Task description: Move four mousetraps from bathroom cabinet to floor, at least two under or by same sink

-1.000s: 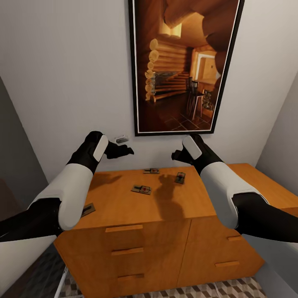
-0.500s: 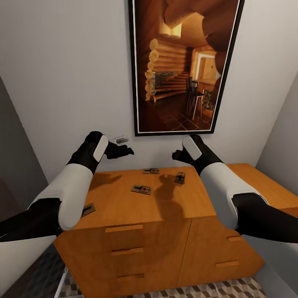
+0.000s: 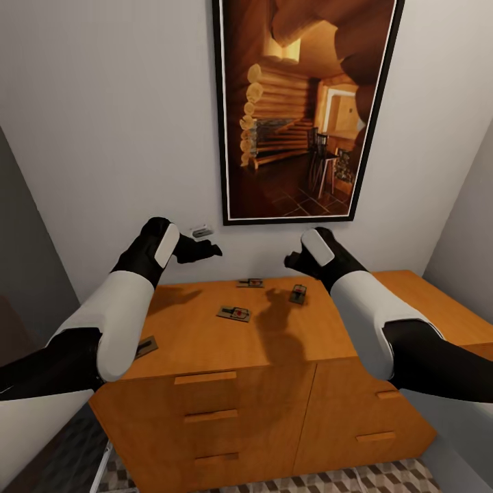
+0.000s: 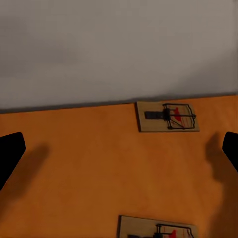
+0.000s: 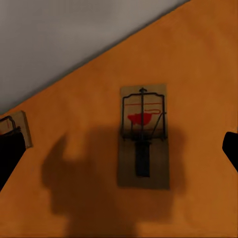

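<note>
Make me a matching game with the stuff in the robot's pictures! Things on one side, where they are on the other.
Things:
1. big picture
2. mousetrap with its end under the left arm
3. drawer handles
4. right tool

Places:
A. front of the cabinet
B. on the wall
C. in the air above the cabinet top
D. near the cabinet top's left edge

Pairs: 1-B, 2-D, 3-A, 4-C

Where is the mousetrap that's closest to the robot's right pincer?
In the head view that mousetrap lies on top of the cabinet, toward its back right, just below the right pincer. Another mousetrap lies to its left by the wall.
</note>
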